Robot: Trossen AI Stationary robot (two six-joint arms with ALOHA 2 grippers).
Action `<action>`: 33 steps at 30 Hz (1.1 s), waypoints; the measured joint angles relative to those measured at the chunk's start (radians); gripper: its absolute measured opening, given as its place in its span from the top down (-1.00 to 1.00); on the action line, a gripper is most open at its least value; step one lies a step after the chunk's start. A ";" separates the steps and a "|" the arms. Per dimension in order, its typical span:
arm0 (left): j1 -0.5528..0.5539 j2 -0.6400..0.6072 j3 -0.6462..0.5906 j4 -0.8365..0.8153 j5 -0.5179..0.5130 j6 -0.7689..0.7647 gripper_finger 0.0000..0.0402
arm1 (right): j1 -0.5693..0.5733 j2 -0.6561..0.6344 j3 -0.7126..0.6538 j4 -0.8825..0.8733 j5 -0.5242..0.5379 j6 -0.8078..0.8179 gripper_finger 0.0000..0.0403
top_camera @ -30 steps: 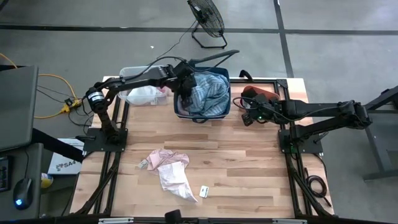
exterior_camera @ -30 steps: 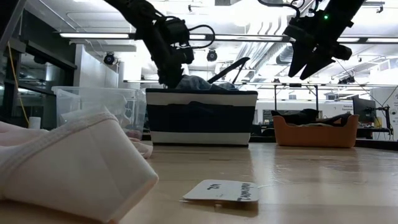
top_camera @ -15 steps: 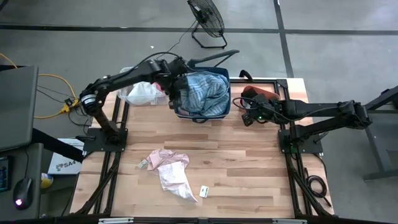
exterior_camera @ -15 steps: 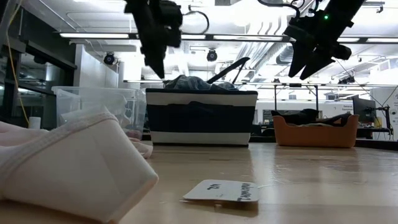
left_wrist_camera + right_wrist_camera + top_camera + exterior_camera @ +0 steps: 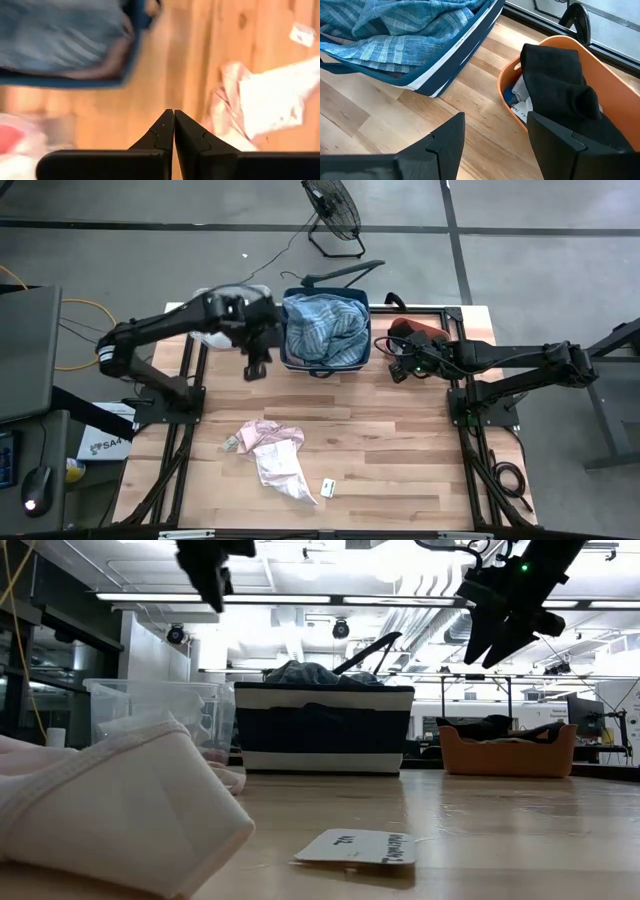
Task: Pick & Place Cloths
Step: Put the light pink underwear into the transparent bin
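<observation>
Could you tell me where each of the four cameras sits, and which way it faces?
High view: above the table, looking straight down; both arms show, left gripper beside the navy basket.
Low view: at tabletop height, looking level across; both grippers hang above, pale cloth close up.
Left wrist view: on the left arm, looking down past its shut fingers at the wood.
Right wrist view: past open fingers toward the orange bin.
Both wrist views share the plaid cloth.

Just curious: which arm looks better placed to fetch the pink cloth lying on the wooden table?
Left. Its end effector is nearer the crumpled pink cloth; the right end effector hangs farther away.
</observation>
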 joint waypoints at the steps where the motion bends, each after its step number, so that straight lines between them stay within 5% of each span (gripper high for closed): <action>1: -0.020 -0.018 -0.028 -0.001 0.000 -0.011 0.94 | 0.000 0.000 0.000 0.000 0.000 0.000 -0.02; 18: -0.332 -0.195 -0.542 0.174 -0.015 -0.272 0.94 | 0.053 0.000 0.000 0.001 -0.001 0.001 -0.02; 33: -0.413 -0.175 -0.691 0.453 -0.013 -0.304 0.94 | 0.072 0.000 0.000 0.006 -0.001 0.004 -0.02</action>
